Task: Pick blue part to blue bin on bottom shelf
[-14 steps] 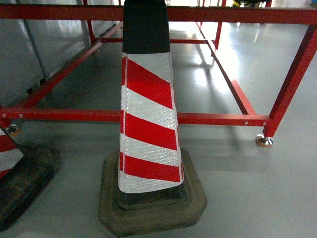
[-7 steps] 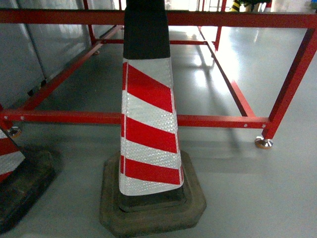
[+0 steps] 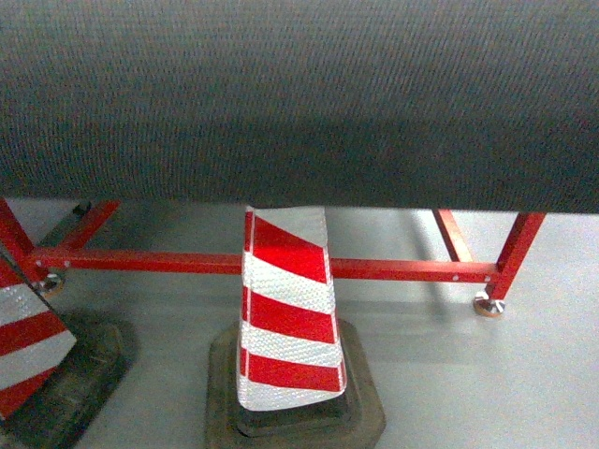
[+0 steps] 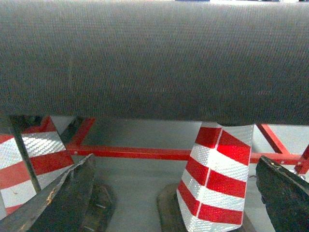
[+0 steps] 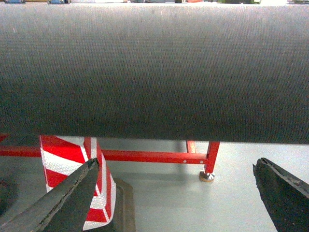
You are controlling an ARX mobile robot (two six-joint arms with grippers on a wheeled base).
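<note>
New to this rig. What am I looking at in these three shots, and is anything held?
It is a wheeled robot with two arms. One camera looks forward from its body, and one sits on each wrist. A dark textured band fills the top of every view; I cannot tell what it is. Below it stand a striped traffic cone, a second cone, and a red tube frame on grey floor. The left pincer and right pincer are open, holding nothing. No blue part, bin or shelf shows.
</note>
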